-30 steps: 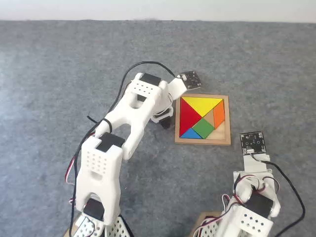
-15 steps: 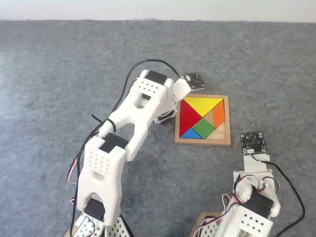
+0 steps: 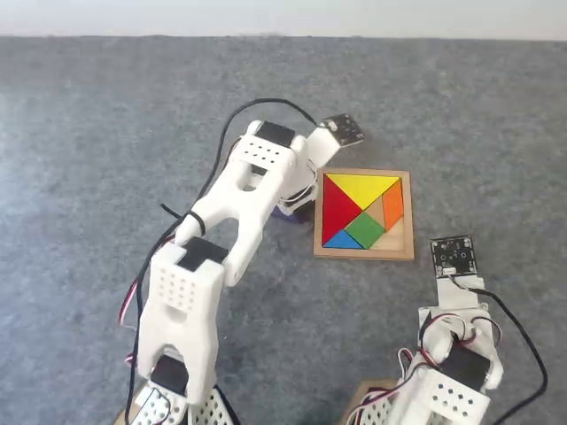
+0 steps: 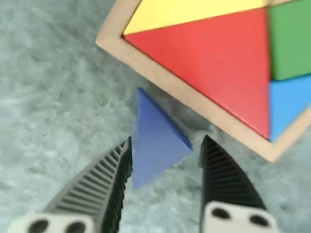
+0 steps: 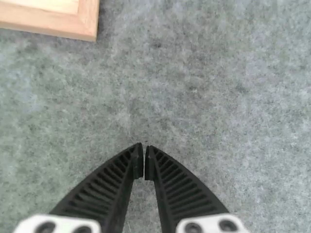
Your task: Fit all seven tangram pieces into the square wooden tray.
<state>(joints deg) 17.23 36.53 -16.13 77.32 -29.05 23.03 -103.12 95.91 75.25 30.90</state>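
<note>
A mottled grey felt-like mat [image 3: 89, 133] is spread across the whole work area and is evenly lit. Along its far edge a pale strip [image 3: 266, 18] is seen, possibly a wall.

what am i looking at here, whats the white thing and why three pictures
These are two small white robot arms at a table covered in grey carpet. The wide picture is from a fixed camera looking down over it all. The other two are from cameras on each arm's wrist, looking along its pincer, the black two-fingered gripping part. The job is a tangram puzzle: the square wooden tray already holds yellow, red, green, orange and light blue pieces. The left arm is stretched out to the tray's edge. The left pincer is open, one finger on each side of a blue triangle lying on the carpet just outside the tray. Nothing is held. The right pincer is shut over bare carpet near a tray corner.
</note>
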